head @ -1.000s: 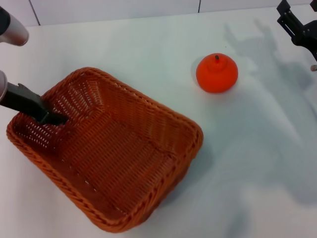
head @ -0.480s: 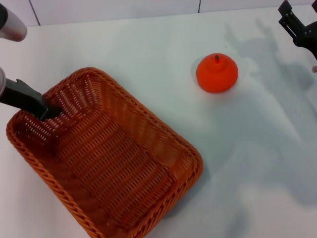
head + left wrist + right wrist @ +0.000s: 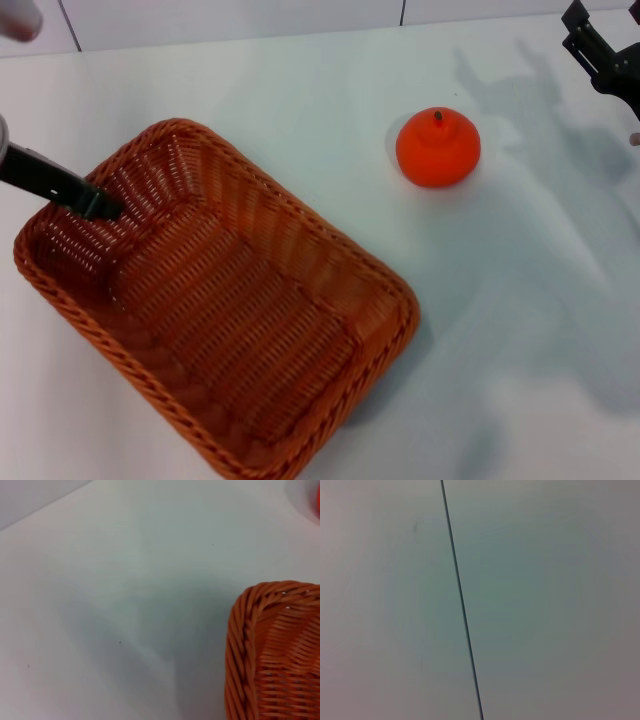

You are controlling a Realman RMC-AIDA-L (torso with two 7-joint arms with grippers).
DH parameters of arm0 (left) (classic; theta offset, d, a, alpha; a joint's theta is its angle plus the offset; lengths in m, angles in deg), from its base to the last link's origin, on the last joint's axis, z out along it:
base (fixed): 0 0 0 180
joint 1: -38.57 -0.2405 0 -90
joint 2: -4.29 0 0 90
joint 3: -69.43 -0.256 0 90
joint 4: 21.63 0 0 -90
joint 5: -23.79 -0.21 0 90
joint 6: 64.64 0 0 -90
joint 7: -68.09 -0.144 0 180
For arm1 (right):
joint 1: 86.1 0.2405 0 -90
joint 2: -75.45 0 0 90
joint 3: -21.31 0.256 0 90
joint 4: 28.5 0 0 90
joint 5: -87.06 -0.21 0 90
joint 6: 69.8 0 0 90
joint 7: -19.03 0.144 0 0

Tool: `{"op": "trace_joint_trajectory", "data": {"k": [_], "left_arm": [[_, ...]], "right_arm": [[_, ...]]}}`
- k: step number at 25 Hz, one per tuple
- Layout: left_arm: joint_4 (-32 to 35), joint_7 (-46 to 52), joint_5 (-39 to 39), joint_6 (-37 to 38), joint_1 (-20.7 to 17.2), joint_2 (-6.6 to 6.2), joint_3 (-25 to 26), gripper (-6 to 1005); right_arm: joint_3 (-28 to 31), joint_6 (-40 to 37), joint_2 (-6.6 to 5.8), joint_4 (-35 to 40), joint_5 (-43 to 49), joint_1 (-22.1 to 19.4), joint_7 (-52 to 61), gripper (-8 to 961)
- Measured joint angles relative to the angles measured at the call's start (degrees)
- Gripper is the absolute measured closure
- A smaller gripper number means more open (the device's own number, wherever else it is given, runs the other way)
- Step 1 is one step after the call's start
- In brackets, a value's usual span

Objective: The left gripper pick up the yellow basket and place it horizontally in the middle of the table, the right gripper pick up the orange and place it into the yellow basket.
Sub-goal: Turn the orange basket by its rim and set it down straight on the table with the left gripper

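Note:
The basket [image 3: 230, 320], an orange-brown wicker rectangle, lies open side up on the white table [image 3: 300, 90] at the near left, set diagonally. My left gripper [image 3: 98, 205] reaches in from the left; its slim black jaw is closed over the basket's far-left rim. A rounded corner of the basket also shows in the left wrist view [image 3: 275, 650]. The orange [image 3: 437, 148] stands on the table to the right of the basket, apart from it, stem up. My right gripper [image 3: 585, 40] hangs open and empty at the far right edge, beyond the orange.
A pale wall with dark vertical seams [image 3: 403, 12] runs along the table's far edge. The right wrist view shows only a pale surface with one dark seam [image 3: 462, 605]. Bare tabletop lies between the basket and the orange.
The basket has gone from tilted up on its right side to lying flat on the table. The left gripper has moved slightly back with the rim. The right arm and the orange have not moved.

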Motion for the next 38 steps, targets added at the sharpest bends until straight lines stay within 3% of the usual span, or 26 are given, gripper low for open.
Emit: {"op": "trace_joint_trajectory", "data": {"k": [5, 16, 26, 38], "left_arm": [[-2.73, 5.75, 0.06, 1.03, 2.48, -1.17, 1.79, 828], [-3.62, 8.48, 2.56, 1.11, 4.74, -1.17, 14.26, 854], [-3.72, 8.90, 4.41, -0.91, 3.35, -1.68, 22.50, 868], [-5.15, 12.60, 7.02, -3.68, -0.41, -1.21, 24.02, 867]], "right_arm": [[-0.05, 0.00, 0.00, 0.00, 0.02, 0.04, 0.00, 7], [-0.27, 0.14, 0.09, 0.00, 0.09, 0.29, 0.00, 11], [-0.81, 0.38, 0.09, -0.08, 0.09, 0.65, 0.00, 17], [-0.79, 0.55, -0.09, -0.08, 0.08, 1.27, 0.00, 24]]}}
